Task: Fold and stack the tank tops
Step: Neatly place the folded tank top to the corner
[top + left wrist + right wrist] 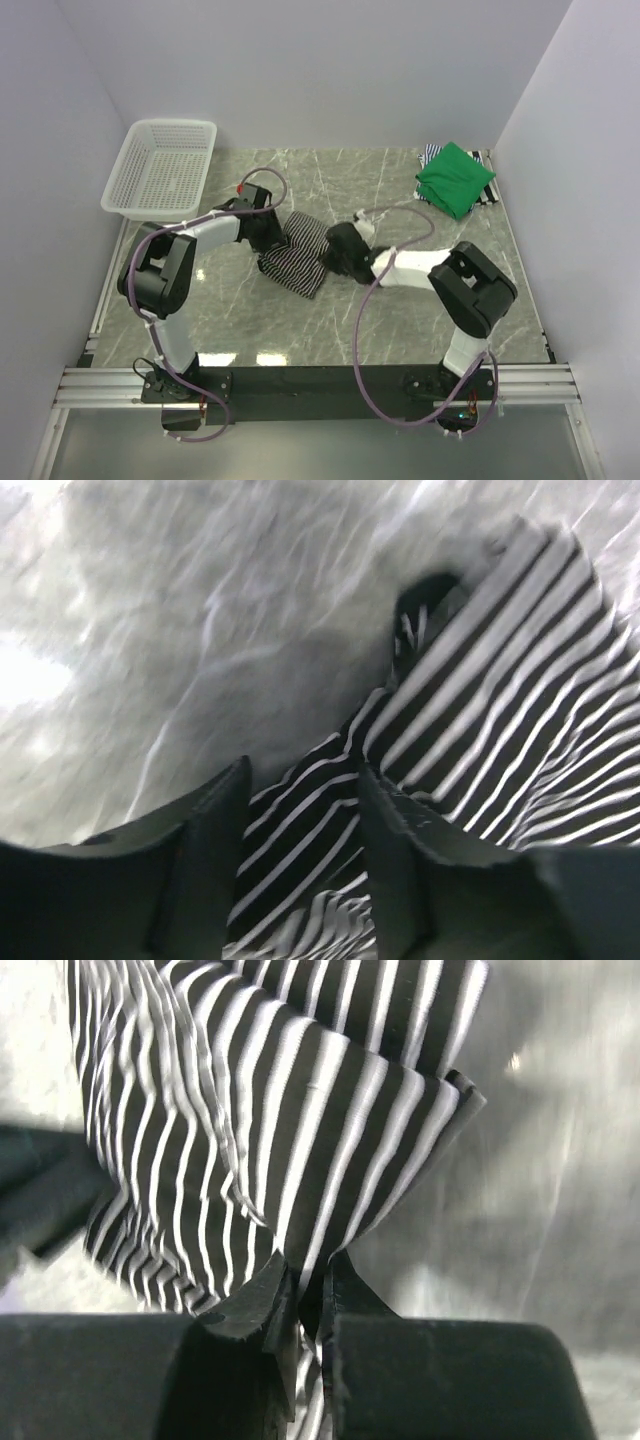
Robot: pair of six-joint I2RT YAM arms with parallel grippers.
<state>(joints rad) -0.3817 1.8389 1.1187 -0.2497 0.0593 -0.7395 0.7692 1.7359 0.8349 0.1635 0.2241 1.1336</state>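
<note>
Top view shows the striped top (295, 255) lying bunched on the table (400, 320), about in the middle, between the two arms; the green top (455, 178) sits folded in the far right corner, on a thin-striped top (431, 155) whose edges peek out from under it; the basket (160, 165) is in the far left corner, well apart from the cloth. The left gripper (268, 228) is at the left side of the striped top and the right gripper (330, 258) is at its right side. In the right wrist view the fingers (265, 1305) are pinched tight on a fold of the striped top, so this hand is holding it; in the left wrist view the fingers (215, 850) stand apart with striped cloth lying in the gap, so this hand is wide and not holding. The striped top looks soft, thin and light; it cannot break, but it is floppy and will sag, bunch up and fold over itself when lifted; the table looks smooth, so the cloth may slide when pulled. I think the best place to take hold is at an edge or a corner, pinching through all the layers; with one hand at each end of the same edge the cloth should hang flat and fold neatly; a grab in the middle would likely just make a lump.
</note>
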